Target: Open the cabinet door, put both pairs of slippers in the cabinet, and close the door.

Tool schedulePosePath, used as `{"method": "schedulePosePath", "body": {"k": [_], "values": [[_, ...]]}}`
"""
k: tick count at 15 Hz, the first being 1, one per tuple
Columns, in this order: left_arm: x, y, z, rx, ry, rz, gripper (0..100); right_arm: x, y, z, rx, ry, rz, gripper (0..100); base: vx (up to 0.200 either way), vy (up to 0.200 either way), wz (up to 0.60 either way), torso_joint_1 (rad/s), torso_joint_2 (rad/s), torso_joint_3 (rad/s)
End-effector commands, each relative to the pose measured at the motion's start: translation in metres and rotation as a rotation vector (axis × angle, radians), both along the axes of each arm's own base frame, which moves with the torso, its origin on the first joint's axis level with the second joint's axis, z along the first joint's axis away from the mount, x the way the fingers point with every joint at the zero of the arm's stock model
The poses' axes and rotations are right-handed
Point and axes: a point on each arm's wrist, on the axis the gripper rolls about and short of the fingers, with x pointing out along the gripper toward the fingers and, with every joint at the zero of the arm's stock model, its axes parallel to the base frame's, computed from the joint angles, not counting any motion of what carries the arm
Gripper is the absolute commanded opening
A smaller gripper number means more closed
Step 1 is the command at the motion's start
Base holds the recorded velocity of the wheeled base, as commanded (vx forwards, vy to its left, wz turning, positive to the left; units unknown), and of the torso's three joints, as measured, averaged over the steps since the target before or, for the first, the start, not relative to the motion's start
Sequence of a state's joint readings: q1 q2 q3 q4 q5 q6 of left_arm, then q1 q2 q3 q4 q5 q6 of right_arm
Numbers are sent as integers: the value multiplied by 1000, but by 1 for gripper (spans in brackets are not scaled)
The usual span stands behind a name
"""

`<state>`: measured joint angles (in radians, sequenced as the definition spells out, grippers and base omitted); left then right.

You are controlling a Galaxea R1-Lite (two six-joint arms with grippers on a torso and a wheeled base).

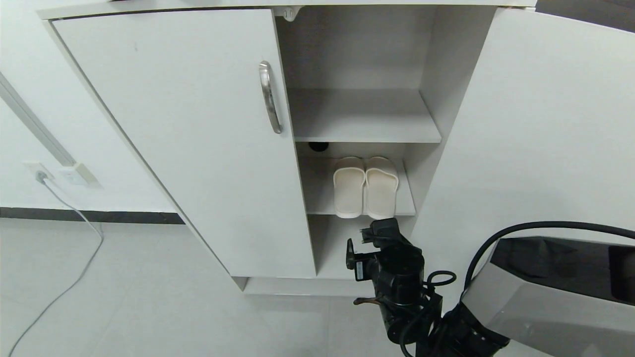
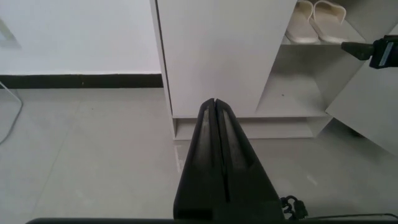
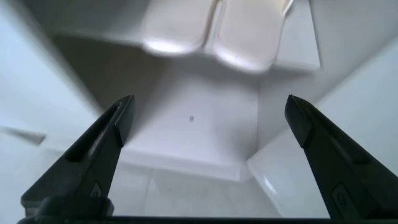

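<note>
Far left: wall socket (image 1: 39,174), cable (image 1: 101,237) trailing down to the floor. Left gripper (image 2: 214,104) pinched tight on nothing, aimed low at the cabinet (image 1: 357,49). Left door (image 1: 188,148) shut, handle (image 1: 269,97) at its inner edge. Middle shelf (image 1: 317,198): one pair of slippers (image 1: 365,187), side by side, touching. Just below and in front, right gripper (image 1: 366,241) spread wide, empty. Right door (image 1: 536,124) swung open.
</note>
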<state>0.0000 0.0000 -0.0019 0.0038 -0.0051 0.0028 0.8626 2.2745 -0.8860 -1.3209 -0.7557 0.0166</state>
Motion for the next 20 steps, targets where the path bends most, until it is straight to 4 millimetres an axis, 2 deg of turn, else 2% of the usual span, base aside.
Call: {"method": "schedulePosePath", "body": {"k": [1,12,20], "values": [[0,0,0,0,1,-1,0,0,0,2,4,-4,-1,100,0,0,0,0,0,0],[0,0,0,0,3,-3,0,-2,2,2,1,-3,11,100,0,0,0,0,0,5],[0,0,0,-1,1,2,0,-3,1,0,-6,2,12,100,0,0,0,2,4,177]]}}
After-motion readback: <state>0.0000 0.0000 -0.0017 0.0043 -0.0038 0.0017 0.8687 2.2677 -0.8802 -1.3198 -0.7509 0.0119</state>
